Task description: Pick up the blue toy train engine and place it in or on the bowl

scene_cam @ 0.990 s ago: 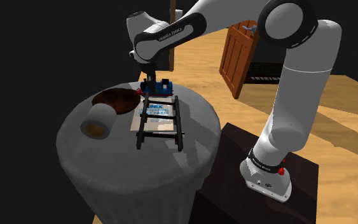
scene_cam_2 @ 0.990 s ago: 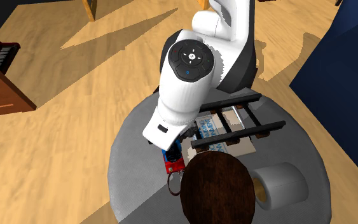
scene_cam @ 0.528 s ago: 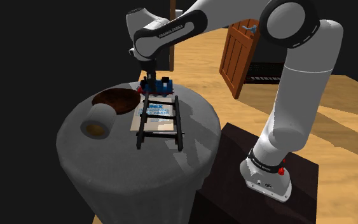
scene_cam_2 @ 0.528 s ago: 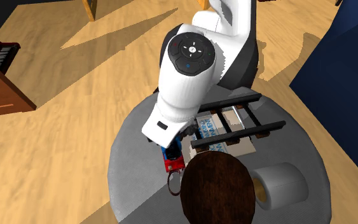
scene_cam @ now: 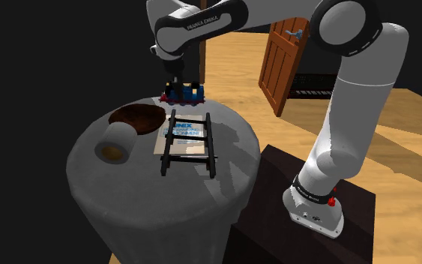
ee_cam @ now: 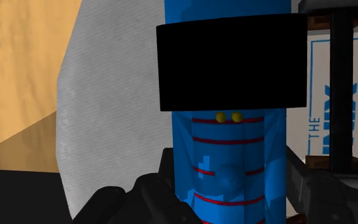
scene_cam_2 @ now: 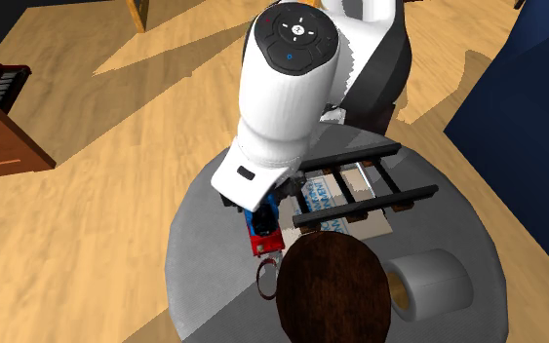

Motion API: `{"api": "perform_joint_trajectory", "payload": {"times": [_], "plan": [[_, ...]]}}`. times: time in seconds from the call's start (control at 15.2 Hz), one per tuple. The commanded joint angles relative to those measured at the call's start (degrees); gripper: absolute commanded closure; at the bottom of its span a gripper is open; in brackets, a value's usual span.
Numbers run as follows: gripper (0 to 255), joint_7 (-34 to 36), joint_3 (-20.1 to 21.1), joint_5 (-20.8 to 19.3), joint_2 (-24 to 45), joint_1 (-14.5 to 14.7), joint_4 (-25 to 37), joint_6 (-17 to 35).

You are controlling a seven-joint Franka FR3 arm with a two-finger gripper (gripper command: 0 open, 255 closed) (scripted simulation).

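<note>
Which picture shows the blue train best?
The wrist view: the blue toy train engine is close up, with red stripes and yellow dots. The shoulder view shows it far off; in the second exterior view the white arm covers part of it.

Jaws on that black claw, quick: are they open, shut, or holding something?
Gripper: jaws shut on the blue toy train engine.
</note>
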Motion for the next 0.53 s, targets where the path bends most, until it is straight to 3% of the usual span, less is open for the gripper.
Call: {"api": "perform_joint_trajectory", "payload": {"times": [0.0,0.46], "plan": [[255,-0.24,0.03,0.10,-0.24,0.04,1.32,-1.50],[255,-1.08,0.11,0.36,-0.72,0.14,6.07,-6.66]]}}
